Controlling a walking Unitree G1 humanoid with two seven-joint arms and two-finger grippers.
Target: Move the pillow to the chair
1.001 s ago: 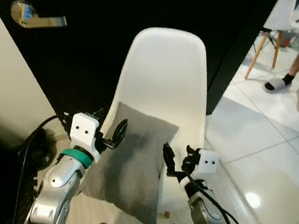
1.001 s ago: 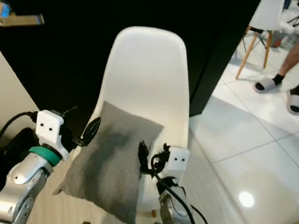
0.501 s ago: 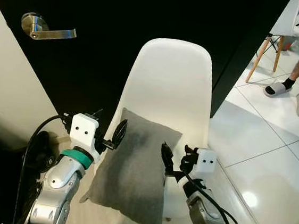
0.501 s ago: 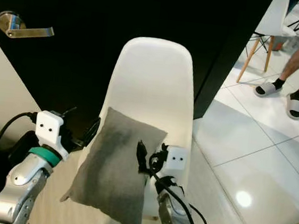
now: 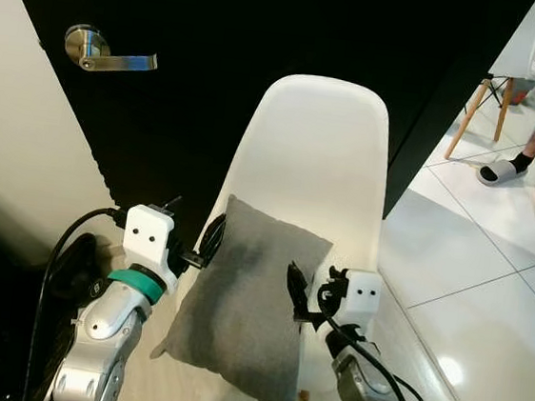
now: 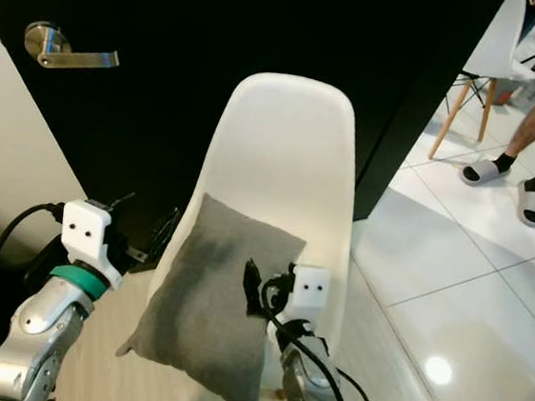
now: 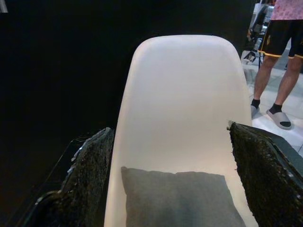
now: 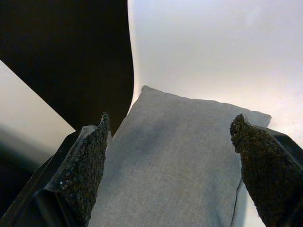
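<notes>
From my station I see the left gripper (image 5: 208, 242) beside the left edge of the grey pillow (image 5: 241, 317). In the left wrist view its fingers (image 7: 85, 175) stand wide apart, holding nothing, and the pillow's top edge and the white chair (image 7: 184, 109) lie between and beyond them. This view also shows a person's legs (image 7: 274, 90) behind the chair's right side; the head views show the lower legs in slippers and part of the dark shorts. The pillow lies tilted on the chair seat, its upper corner against the backrest, its lower corner hanging over the front edge. The right gripper (image 5: 295, 288) is at the pillow's right edge, over the seat. In the right wrist view its fingers (image 8: 80, 165) are also spread open, the pillow close under them; I cannot tell if they touch it. The door handle (image 5: 106, 51) is on the dark door, up and left of the left gripper. The chair legs are hidden.
</notes>
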